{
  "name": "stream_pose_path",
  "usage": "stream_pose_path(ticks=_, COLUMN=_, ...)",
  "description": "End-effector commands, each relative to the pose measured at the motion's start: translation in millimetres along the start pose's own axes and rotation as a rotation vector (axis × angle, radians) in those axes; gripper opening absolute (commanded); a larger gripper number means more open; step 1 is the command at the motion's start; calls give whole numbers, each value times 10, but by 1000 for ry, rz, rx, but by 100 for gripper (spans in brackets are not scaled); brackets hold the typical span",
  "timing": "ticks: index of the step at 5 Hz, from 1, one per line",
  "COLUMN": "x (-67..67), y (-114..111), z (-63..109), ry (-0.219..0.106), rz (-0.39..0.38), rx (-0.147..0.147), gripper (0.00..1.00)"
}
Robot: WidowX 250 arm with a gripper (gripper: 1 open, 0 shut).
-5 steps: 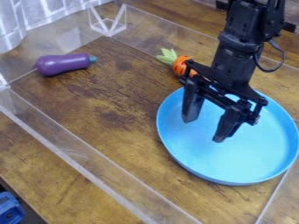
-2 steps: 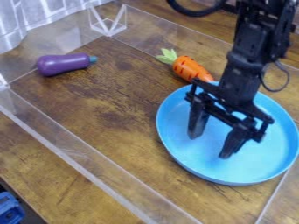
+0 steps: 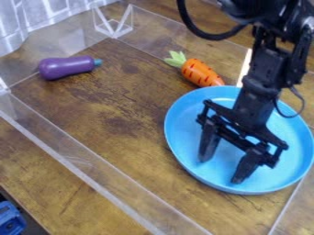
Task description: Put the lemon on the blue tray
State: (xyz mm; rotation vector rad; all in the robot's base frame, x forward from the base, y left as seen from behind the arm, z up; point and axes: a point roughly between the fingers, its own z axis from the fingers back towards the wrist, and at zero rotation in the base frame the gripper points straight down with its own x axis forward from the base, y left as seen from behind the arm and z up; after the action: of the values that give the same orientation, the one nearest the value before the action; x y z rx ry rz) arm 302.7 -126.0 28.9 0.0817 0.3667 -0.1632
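The blue tray is a large round plate lying on the wooden table at the right. My gripper hangs low over the tray's middle with its two dark fingers spread apart and nothing between them. I cannot clearly see the lemon. A small pale yellow patch shows behind the arm, beyond the tray, and I cannot tell whether it is the lemon.
An orange carrot with a green top lies just beyond the tray's far left rim. A purple eggplant lies at the far left. Clear plastic walls border the table, and a clear stand is at the back.
The gripper has moved toward the front and right over the tray, staying open. The carrot, partly covered before, now shows in full.
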Motion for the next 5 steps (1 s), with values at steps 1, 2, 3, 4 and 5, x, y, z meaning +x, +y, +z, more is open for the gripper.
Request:
stream_pose_path(ticks=1, x=-62, y=-9, z=375, ry=-86, rz=-6, rx=17, gripper=100)
stream_pose_path(ticks=2, x=-115, y=30, z=472, ry=-94, rz=15, rx=30, gripper=100)
stream_pose_path(ticks=3, x=-150, y=44, z=549, ry=-108, rz=25, rx=24, gripper=100)
stream_pose_path(ticks=4, x=-188, y=54, z=640, ry=-128, rz=34, rx=11, gripper=100)
stream_pose_path(ticks=5, x=-200, y=35, z=642, ry=-129, rz=31, rx=-5, gripper=100)
